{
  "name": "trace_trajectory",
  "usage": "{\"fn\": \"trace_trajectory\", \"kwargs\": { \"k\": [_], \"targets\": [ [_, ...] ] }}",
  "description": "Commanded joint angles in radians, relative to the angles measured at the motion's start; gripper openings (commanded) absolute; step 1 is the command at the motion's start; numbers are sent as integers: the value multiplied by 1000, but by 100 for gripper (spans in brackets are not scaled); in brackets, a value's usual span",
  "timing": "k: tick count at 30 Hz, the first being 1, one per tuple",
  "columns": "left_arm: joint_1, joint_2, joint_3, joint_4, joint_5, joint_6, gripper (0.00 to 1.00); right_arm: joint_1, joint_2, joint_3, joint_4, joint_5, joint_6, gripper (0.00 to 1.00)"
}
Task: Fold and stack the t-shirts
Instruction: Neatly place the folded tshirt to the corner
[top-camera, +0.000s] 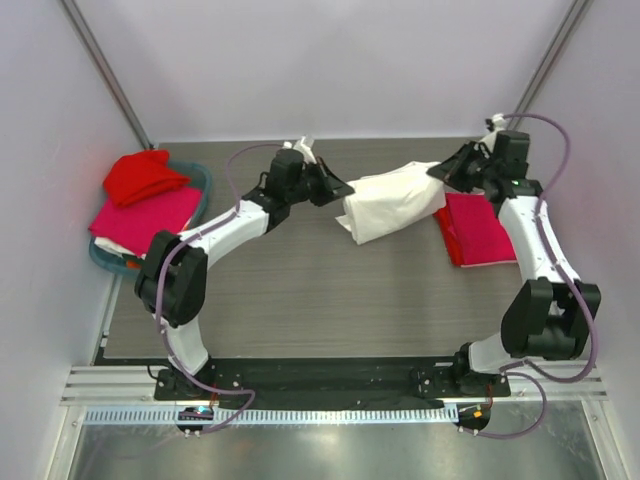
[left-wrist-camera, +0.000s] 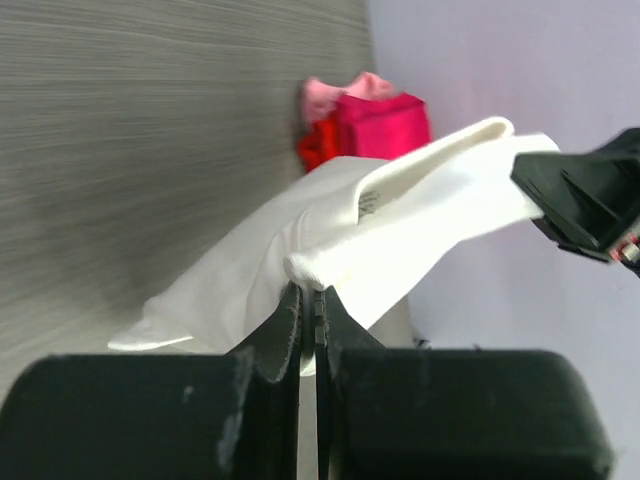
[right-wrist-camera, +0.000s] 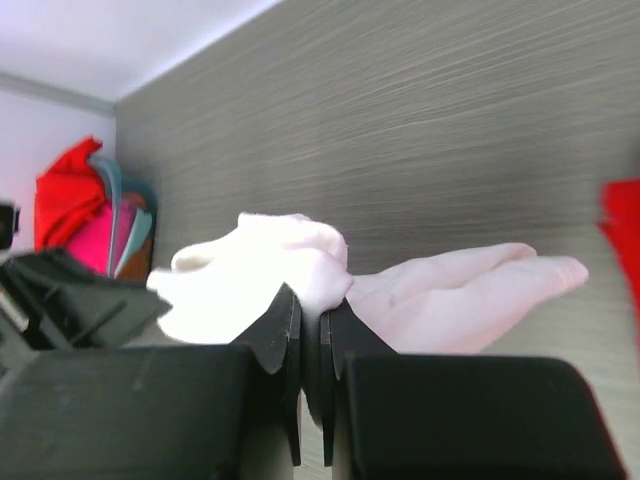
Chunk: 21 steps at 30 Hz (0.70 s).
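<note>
White t-shirt (top-camera: 392, 205): folded and slung between the two claws over the far middle of the counter (top-camera: 320, 300). Whether its lowest folds touch the surface cannot be told.
Left claw (left-wrist-camera: 310, 295): pressed together on a rolled edge of the white t-shirt, with a small sewn label seen just beside the pinch.
Right claw (right-wrist-camera: 312, 305): pressed together on a gathered lump of the same cloth at its other end.
Folded tee (top-camera: 475, 232): laid flat on the counter at the right, under the right arm and just beside the white t-shirt.
Basket (top-camera: 197, 176): set at the left edge, with a crumpled red tee (top-camera: 143, 177) and a pink tee (top-camera: 145, 215) in it.
Step judged: the white t-shirt is already folded and is being carried over to be stacked on the folded tee.
Handling: light, limp cotton is expected, with no shape kept and sag wherever it is unsupported. It is neither fragile nor slippery.
Where to hold: corners, hem or shoulder seams are judged best, and a bunched grip is likely to leave creases.
</note>
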Motion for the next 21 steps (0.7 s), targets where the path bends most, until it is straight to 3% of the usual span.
{"fn": "trace_trajectory", "kwargs": {
  "k": [1,10,21],
  "targets": [
    [-118,-79,91,45,-95,6,0,-121,-124,30,-99,-9,6,1],
    [-381,13,287,81,-215,36,0,-501,-225,55,-314,29,43,1],
    [-548,262,545,150,-264,39,0,-739,-164,145,-373,149,17,1]
  ]
}}
